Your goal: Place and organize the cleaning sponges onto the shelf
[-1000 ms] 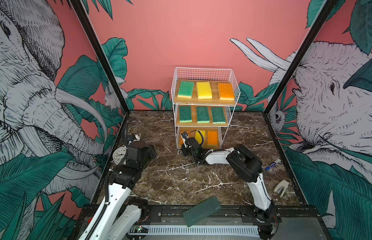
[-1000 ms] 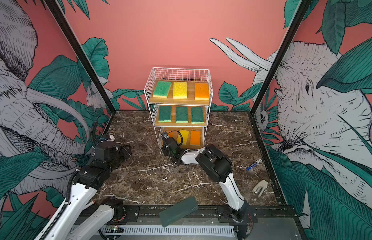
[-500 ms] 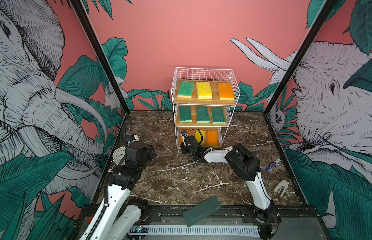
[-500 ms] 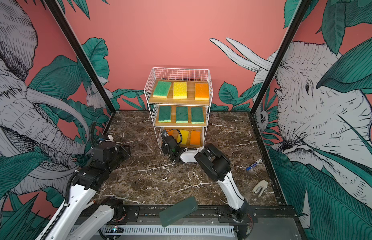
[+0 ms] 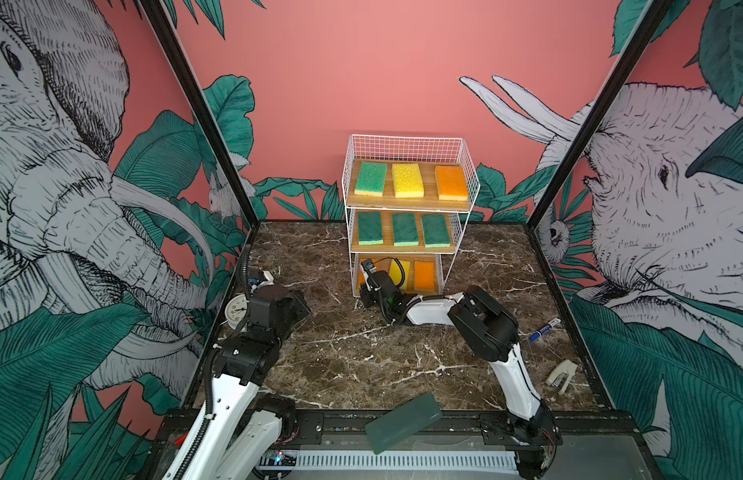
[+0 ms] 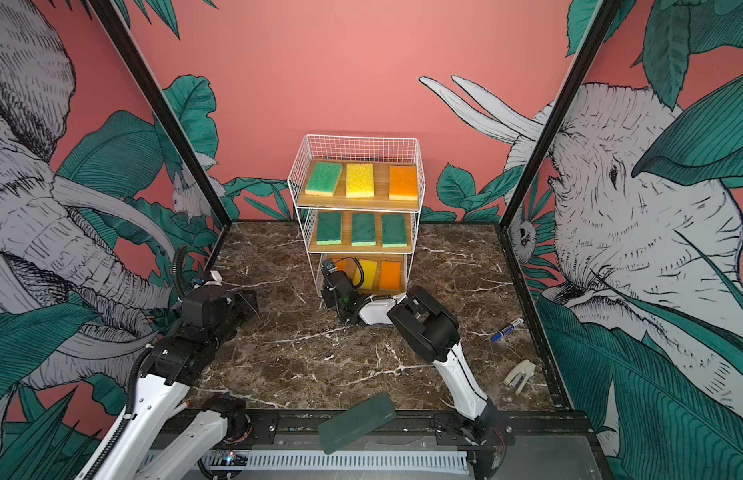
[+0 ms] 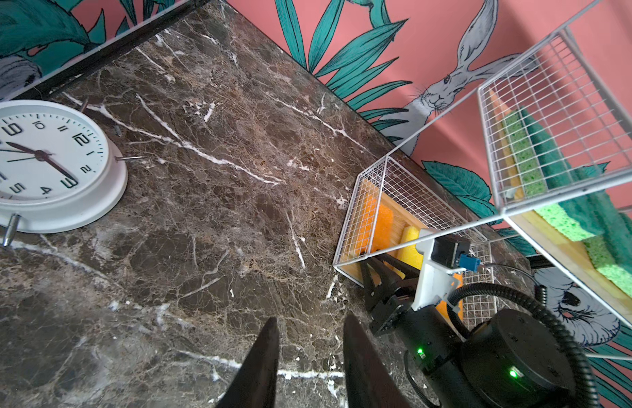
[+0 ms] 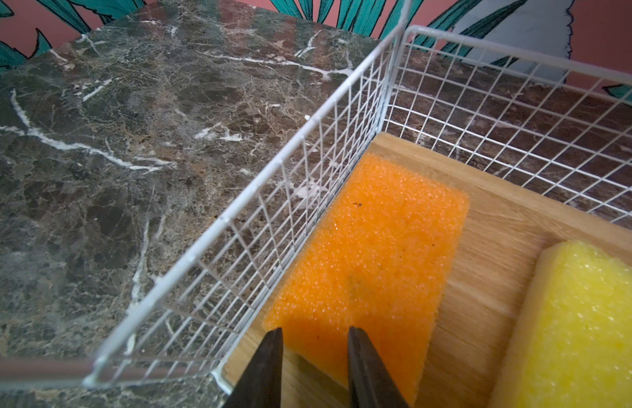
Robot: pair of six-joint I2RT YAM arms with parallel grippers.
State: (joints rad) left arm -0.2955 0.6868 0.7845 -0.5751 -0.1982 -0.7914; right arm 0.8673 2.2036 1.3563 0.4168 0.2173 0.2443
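Observation:
The shelf (image 5: 407, 141) is a white wire rack with three wooden boards, seen in both top views. The top board carries a green (image 5: 370, 178), a yellow (image 5: 407, 180) and an orange sponge (image 5: 451, 183). Three dark green sponges (image 5: 404, 229) lie on the middle board. My right gripper (image 8: 314, 333) reaches into the bottom tier, open, its tips over the near end of an orange sponge (image 8: 374, 247) lying flat by the wire side. A yellow sponge (image 8: 583, 318) lies beside it, and another orange one (image 5: 424, 275) further right. My left gripper (image 7: 311, 323) hangs open over bare marble.
A white alarm clock (image 5: 236, 309) lies at the left wall beside the left arm. A blue marker (image 5: 544, 329) and a white stapler (image 5: 561, 374) lie at the right. A dark green translucent slab (image 5: 403, 422) rests on the front rail.
My right gripper has pushed a little further into the shelf's bottom tier. The left arm has stayed about where it was.

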